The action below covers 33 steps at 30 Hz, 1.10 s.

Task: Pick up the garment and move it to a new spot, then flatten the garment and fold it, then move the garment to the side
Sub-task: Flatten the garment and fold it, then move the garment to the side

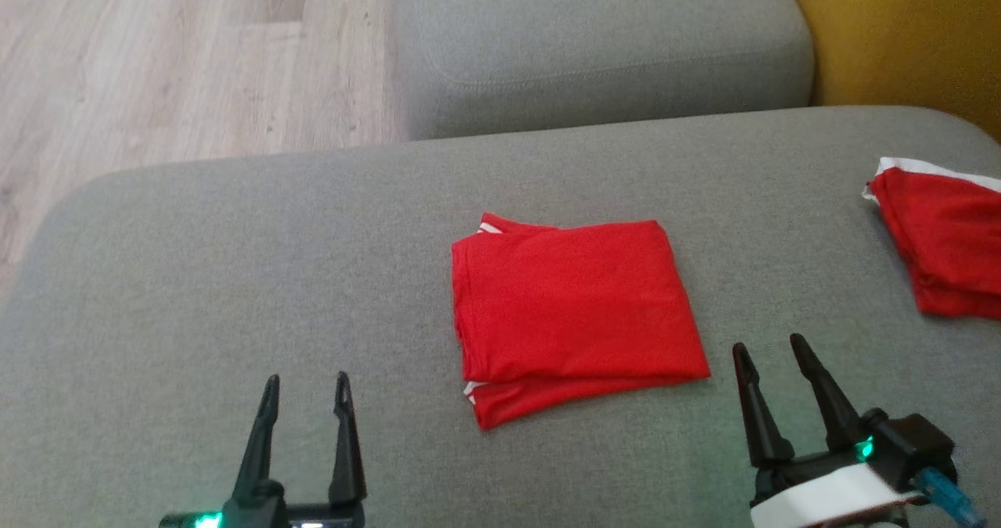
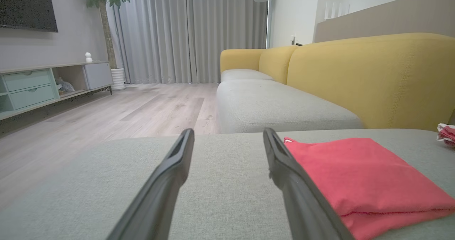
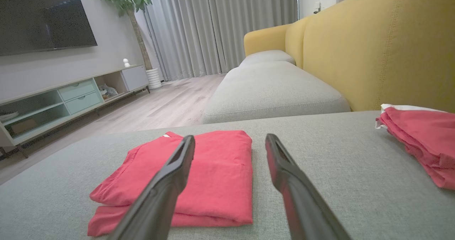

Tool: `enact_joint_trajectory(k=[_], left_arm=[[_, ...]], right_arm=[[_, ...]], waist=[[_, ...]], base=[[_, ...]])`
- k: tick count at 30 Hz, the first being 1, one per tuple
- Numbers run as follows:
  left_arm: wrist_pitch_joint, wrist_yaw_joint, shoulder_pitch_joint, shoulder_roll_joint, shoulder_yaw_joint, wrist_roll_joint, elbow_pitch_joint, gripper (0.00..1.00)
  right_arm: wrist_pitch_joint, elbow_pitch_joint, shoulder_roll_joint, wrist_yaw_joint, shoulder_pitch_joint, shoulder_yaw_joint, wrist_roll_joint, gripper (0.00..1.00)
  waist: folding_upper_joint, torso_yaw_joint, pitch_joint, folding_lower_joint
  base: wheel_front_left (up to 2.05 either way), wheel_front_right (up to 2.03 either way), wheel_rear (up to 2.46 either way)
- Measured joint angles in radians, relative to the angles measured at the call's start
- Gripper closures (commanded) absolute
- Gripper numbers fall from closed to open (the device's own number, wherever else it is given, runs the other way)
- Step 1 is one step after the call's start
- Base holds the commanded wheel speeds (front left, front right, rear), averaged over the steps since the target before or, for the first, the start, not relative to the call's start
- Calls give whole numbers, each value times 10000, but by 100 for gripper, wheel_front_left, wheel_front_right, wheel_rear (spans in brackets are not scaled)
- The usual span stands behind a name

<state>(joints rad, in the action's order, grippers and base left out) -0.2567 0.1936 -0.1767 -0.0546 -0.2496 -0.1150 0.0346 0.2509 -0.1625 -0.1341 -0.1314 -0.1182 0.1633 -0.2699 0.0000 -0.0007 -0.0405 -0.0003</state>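
A red garment with thin white trim lies folded into a flat rectangle in the middle of the grey sofa seat. My left gripper stands open near the seat's front edge, to the left of the garment and apart from it; the left wrist view has the garment just right of the fingers. My right gripper is open too, close to the garment's near right corner without touching it. In the right wrist view the garment lies behind my left finger. Nothing is between either pair of fingers.
A second red garment with white trim lies at the seat's right edge. Behind stand another grey seat cushion and a yellow backrest. Wooden floor lies to the left; a TV cabinet and potted plant stand far off.
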Motion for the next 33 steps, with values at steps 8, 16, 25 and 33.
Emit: enact_joint_trajectory(k=[8, 16, 25, 33], left_arm=[[0, 44, -377, -2, 259, 2, 318, 0], [0, 36, -378, -2, 282, -4, 384, 0], [0, -102, -386, -2, 332, -102, 579, 0], [0, -190, -386, -2, 445, -102, 591, 0]], right_arm=[[0, -8, 121, 0, -70, 102, 529, 0], [0, -84, 234, 0, -166, 75, 642, 0], [0, -182, 291, 0, -167, -10, 780, 0], [0, -249, 330, 0, -167, -4, 869, 0]], waist=[[0, -46, -252, 2], [0, -105, -213, 3], [0, -209, -266, 3], [0, -214, -237, 3]], base=[[0, 0, 0], [0, 0, 0], [0, 0, 0], [0, 0, 0]])
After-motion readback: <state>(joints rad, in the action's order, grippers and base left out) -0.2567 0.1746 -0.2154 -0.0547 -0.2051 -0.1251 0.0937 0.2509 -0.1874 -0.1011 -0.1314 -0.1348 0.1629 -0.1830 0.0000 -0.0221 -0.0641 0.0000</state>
